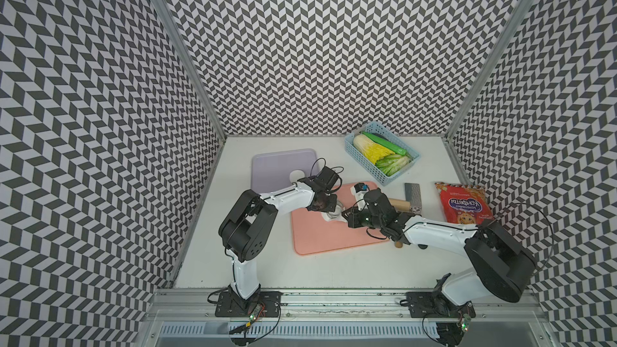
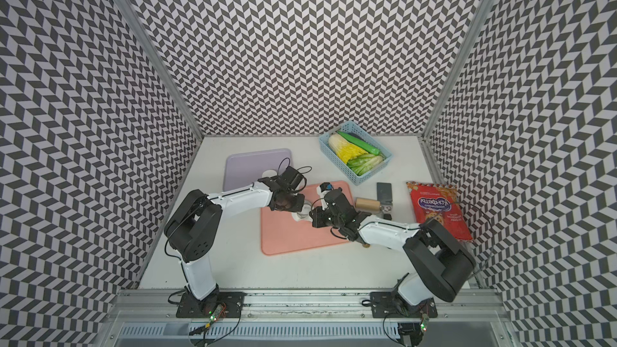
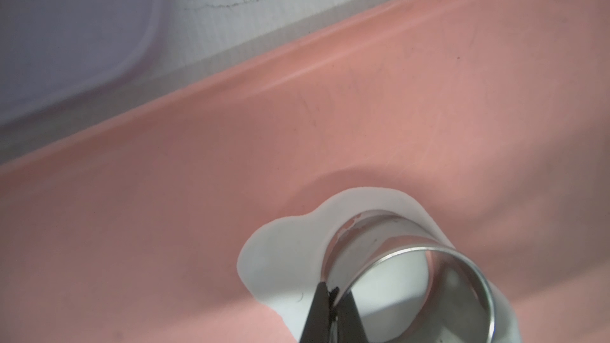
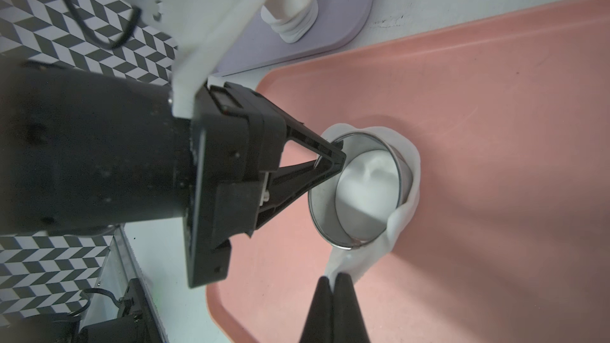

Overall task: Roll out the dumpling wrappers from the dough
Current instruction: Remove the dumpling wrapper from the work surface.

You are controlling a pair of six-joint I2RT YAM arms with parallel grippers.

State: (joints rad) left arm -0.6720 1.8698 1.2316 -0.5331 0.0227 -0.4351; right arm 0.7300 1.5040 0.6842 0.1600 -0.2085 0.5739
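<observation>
Dough (image 4: 414,173) is lying rolled thin on the pink cutting board (image 1: 320,238), so the rolling part is looking finished. The metal ring cutter (image 4: 321,204) is standing pressed into it, and a round dumpling wrapper (image 4: 366,186) is sitting inside the ring. The left gripper (image 4: 338,159) is pinching the ring's wall, one finger inside the rim and one outside. The right gripper (image 4: 333,280) is clamping a stretched tail of the ragged scrap collar that is wrapping the ring, with its fingertips pressed together on it.

I am judging this as the trimming step: the ring is pinning the disc while the scrap is getting pulled off. Another finished wrapper (image 1: 298,175) is lying on the lilac board (image 1: 273,165) behind, so one is done. The disc in the ring is waiting to be freed and carried over, and the thin scrap is promising little more.

The wooden rolling pin (image 1: 399,203) is lying just beside the pink board, partly under the right arm. Farther right, a grey flat tool (image 1: 413,191), possibly a cleaver, is lying near a red snack bag (image 1: 462,203). A blue basket (image 1: 362,165) of toy vegetables is standing well apart at the back.

Both wrists are crowding the same spot, and the scrap is clinging to the ring's outer wall, which is looking like the main hindrance.
</observation>
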